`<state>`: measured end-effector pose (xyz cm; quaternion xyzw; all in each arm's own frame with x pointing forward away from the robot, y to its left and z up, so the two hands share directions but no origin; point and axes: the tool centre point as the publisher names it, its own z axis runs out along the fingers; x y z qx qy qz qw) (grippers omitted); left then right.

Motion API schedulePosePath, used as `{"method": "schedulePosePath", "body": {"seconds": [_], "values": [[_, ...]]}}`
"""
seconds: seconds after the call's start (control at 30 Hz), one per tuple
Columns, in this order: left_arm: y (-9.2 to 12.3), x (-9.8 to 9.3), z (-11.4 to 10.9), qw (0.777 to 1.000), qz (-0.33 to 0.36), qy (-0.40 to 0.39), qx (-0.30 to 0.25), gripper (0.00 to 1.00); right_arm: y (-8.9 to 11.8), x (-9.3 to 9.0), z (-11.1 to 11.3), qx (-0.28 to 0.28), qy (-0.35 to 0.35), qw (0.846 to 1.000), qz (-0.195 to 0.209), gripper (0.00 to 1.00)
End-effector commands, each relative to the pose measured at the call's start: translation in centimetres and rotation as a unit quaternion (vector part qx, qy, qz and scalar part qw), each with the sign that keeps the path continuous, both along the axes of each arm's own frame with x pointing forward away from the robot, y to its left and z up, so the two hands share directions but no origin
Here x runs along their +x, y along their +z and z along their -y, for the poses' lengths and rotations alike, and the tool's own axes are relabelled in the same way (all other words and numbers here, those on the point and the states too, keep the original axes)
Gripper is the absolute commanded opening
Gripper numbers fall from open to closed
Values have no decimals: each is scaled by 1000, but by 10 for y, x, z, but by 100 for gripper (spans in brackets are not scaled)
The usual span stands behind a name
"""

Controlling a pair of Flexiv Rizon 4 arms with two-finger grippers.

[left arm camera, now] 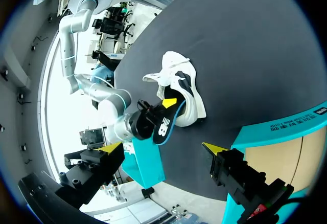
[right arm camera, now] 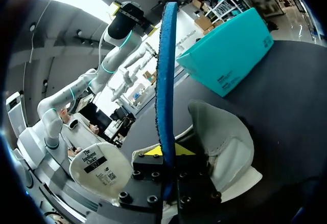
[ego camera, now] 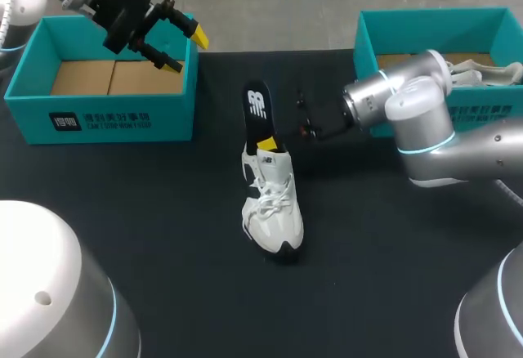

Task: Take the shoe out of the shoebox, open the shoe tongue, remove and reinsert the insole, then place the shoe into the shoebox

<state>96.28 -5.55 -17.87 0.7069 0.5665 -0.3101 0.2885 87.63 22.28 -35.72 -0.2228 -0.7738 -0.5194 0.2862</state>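
shoe [ego camera: 274, 211] mid-bench | right jaws clamped on insole [ego camera: 257, 113], half out the heel | left jaws wide over box [ego camera: 98, 117] | tip: I'd keep it in line with the shoe, pin the toe with your left

The black foam insole [ego camera: 257, 109] hides its lower end where it meets the white lace-up sneaker [ego camera: 274, 211] (only one yellow tip of the right gripper [ego camera: 267, 143] shows overhead). The head view's edge cuts off the right teal cardboard shoebox [ego camera: 441, 27].
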Motion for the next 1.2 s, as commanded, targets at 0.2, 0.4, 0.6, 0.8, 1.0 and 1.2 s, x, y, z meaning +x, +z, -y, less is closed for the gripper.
{"method": "schedulePosePath", "body": {"seconds": [0.2, 0.4, 0.6, 0.8, 1.0, 1.2], "values": [[0, 0, 0, 1000, 1, 0, 1, 100, 17, 4, 2, 3, -12, 999, 34, 27], [0, 0, 0, 1000, 1, 0, 1, 100, 26, 12, -1, 5, -7, 999, 48, 30], [0, 0, 0, 1000, 1, 0, 1, 100, 24, 17, -2, 0, -3, 999, 43, 0], [0, 0, 0, 1000, 1, 0, 1, 100, 13, 9, 4, -11, -2, 1000, 19, 0], [0, 0, 0, 1000, 1, 0, 1, 100, 3, -4, 6, -27, 7, 1000, -3, 0], [0, 0, 0, 1000, 1, 0, 1, 100, 3, -7, 7, -29, 0, 1000, -4, 14]]}}
